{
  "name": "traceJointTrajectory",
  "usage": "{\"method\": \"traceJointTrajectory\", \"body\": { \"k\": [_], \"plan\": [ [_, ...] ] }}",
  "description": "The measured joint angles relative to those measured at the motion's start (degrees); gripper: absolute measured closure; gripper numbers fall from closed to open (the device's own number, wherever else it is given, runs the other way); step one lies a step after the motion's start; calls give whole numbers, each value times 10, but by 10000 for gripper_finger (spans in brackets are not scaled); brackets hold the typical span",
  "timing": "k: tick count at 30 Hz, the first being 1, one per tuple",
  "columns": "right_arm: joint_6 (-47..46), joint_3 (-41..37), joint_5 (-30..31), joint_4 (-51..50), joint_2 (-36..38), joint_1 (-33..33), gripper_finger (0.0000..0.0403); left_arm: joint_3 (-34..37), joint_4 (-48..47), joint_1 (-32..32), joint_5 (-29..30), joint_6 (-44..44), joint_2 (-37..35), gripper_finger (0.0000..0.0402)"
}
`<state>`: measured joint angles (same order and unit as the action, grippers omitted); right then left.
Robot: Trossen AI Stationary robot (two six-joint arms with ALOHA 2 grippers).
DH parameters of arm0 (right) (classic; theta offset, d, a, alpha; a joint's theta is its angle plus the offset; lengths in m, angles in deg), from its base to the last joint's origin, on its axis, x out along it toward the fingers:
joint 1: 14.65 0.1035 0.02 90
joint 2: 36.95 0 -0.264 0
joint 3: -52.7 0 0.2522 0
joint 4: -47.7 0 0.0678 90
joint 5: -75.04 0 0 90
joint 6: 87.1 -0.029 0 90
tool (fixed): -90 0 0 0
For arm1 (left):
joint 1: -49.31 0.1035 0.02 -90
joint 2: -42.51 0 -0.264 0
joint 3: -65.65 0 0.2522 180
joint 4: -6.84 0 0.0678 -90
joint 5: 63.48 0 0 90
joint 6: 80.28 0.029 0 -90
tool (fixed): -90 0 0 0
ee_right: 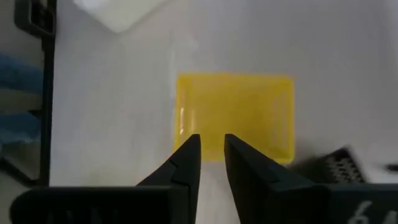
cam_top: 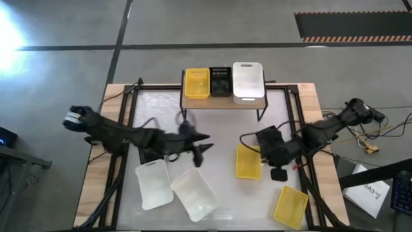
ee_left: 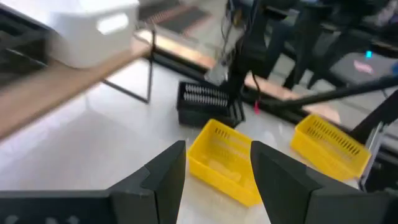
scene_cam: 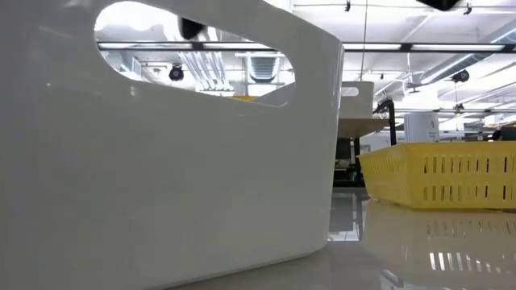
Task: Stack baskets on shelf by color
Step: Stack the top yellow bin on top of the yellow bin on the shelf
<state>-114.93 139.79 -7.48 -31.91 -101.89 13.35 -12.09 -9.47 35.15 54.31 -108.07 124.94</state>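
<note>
The shelf [cam_top: 224, 100] stands at the table's far edge and carries a yellow basket [cam_top: 197, 84], a black basket [cam_top: 220, 81] and a white basket [cam_top: 248, 81] side by side. On the table lie two white baskets [cam_top: 153, 184] [cam_top: 194, 193], a yellow basket [cam_top: 248, 162] right of centre, another yellow basket [cam_top: 290, 206] at the near right, and a black basket [cam_top: 278, 173]. My left gripper [cam_top: 207, 142] hovers open over the table's middle, pointing right. My right gripper [ee_right: 211, 151] is open by a narrow gap above the centre-right yellow basket [ee_right: 235, 114].
The left wrist view shows the yellow basket [ee_left: 224, 158] ahead, the black basket [ee_left: 208, 103] and the right arm behind it. In the low view a white basket [scene_cam: 161, 161] fills the left side and a yellow basket [scene_cam: 439, 173] sits to the right. Black rails run along the table's sides.
</note>
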Motion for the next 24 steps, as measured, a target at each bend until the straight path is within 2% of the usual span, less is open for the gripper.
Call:
{"method": "traceJointTrajectory", "body": {
  "k": [5,11,15,17,21,24],
  "plan": [
    [-127,-31,20,-5,9,32,313,-105,0,47,-136,109,117,236],
    [-348,-22,137,-37,56,95,319,-267,-12,72,-287,189,262,236],
    [-461,-13,214,-85,82,129,328,-366,-71,68,-320,196,348,236],
    [-497,-12,231,-107,90,141,330,-402,-108,62,-338,194,387,236],
    [-511,-14,247,-128,94,146,331,-447,-189,46,-351,191,445,236],
    [-505,-14,253,-144,90,146,331,-453,-198,35,-350,161,468,236]
  ]
}}
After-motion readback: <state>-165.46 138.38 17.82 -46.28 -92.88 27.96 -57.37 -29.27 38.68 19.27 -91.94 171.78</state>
